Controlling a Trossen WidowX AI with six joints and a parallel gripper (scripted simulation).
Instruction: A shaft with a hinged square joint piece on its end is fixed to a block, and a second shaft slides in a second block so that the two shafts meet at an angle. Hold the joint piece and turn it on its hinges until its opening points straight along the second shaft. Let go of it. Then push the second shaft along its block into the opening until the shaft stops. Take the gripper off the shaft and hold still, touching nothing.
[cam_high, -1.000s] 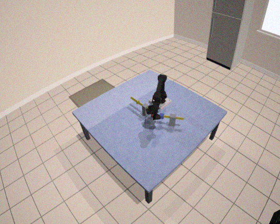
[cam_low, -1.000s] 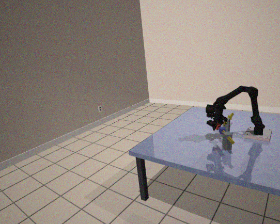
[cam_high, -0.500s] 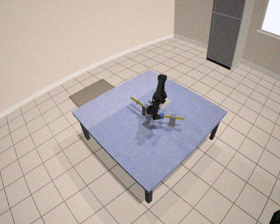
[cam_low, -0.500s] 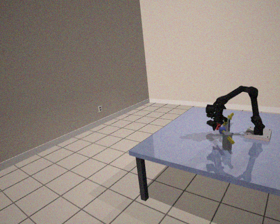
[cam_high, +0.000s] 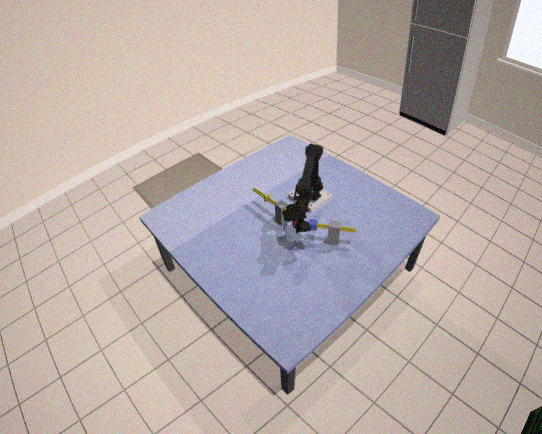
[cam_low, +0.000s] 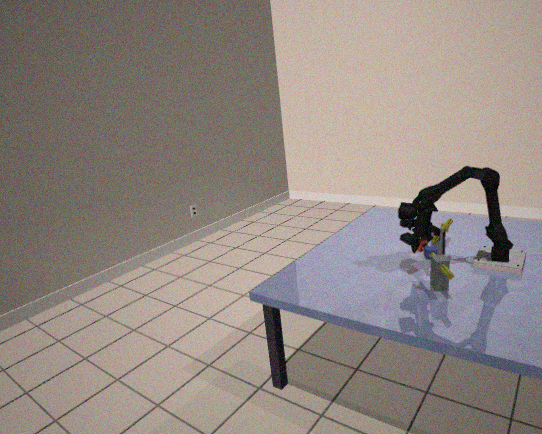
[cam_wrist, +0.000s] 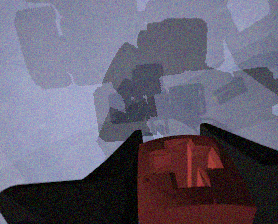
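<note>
The red square joint piece (cam_high: 296, 224) (cam_low: 423, 245) (cam_wrist: 165, 200) sits between the fingers of my gripper (cam_high: 300, 227) (cam_wrist: 170, 132), which is shut on it. Its hollow inside shows in the wrist view. A blue hinge part (cam_high: 313, 224) (cam_low: 430, 251) joins it to the first yellow shaft (cam_high: 346, 229) (cam_low: 446, 271), fixed in a grey block (cam_high: 333, 234) (cam_low: 440, 278). The second yellow shaft (cam_high: 260, 193) (cam_low: 448, 224) passes through another grey block (cam_high: 279, 214) and slants toward the joint. Its inner end is hidden by the arm in the top view. The exact direction of the opening cannot be told.
The black arm (cam_high: 306, 185) (cam_low: 492, 205) reaches over the blue table (cam_high: 285, 320) (cam_low: 320, 280) from its pale base plate (cam_high: 321, 200) (cam_low: 517, 265), passing close to the second shaft's block. Shadows and reflections of the arm and blocks lie on the table.
</note>
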